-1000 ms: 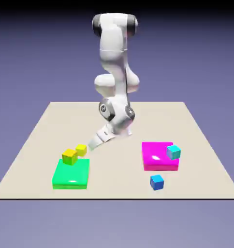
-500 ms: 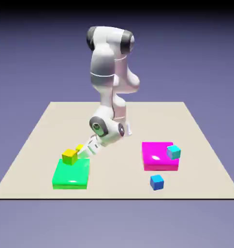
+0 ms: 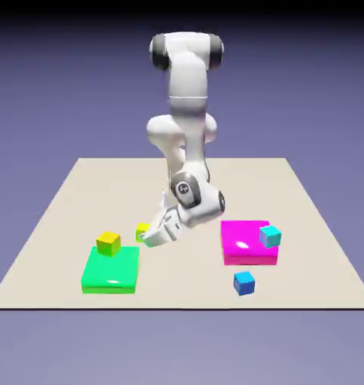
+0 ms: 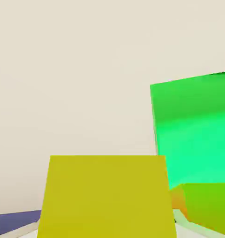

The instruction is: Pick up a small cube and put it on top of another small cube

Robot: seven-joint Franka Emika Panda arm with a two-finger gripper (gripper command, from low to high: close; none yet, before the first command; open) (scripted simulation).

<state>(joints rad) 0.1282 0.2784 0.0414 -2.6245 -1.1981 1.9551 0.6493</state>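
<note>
1. The table [image 3: 65, 203] carries everything; most of its surface is bare, so there is free room to carry a cube across.
2. The green slab [image 3: 110, 271] lies at the exterior view's left and bears the larger yellow cube [image 3: 108, 243] on its far edge – this one is not the target.
3. The magenta slab [image 3: 245, 242] lies at the exterior view's right; the cyan cube [image 3: 270, 236] sits on its right corner, raised and free on top, so it can receive a cube.
4. The gripper [image 3: 149, 236] is closed on the small yellow cube [image 4: 107, 195], which fills the bottom of the hand view – a grip, I judge, for carrying.
5. The small yellow cube hangs between the two slabs, well apart from the cyan cube.
6. The dark blue cube [image 3: 244, 283] stands alone in front of the magenta slab, not involved.
</note>
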